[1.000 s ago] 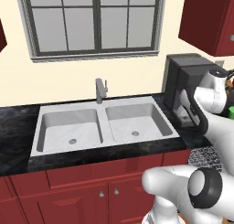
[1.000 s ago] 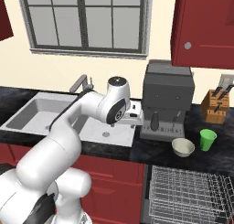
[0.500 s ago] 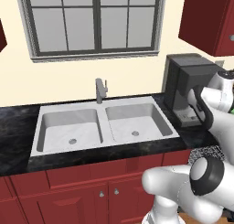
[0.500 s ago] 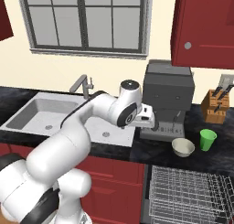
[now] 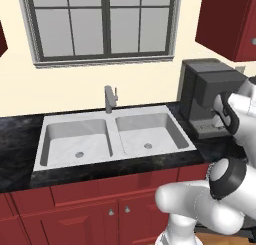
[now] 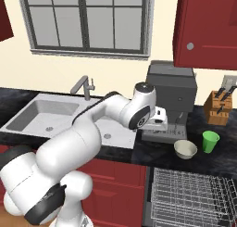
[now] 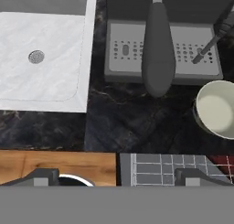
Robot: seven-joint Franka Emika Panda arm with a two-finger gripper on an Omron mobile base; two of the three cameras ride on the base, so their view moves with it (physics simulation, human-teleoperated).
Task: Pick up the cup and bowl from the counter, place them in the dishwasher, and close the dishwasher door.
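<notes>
Reaching toward the dishes, nothing picked up yet

The gripper (image 7: 116, 175), fingers spread wide and empty, hangs above the counter (image 7: 137, 122) in front of the coffee machine (image 6: 170, 98); the first pick appears to be just starting. In the hand view the bowl (image 7: 220, 109) sits at the right edge, off the gripper's line, so the next move likely calls for a shift toward it, then a descent over its rim. In the right base view the bowl (image 6: 185, 148) and the green cup (image 6: 210, 141) stand just beside each other at centre right, near the knife block (image 6: 218, 107); the dishwasher (image 6: 192, 200) rack lies open at lower right. The arm reaches forward from lower left, its wrist bent in front of the coffee machine, hand pointing down.
</notes>
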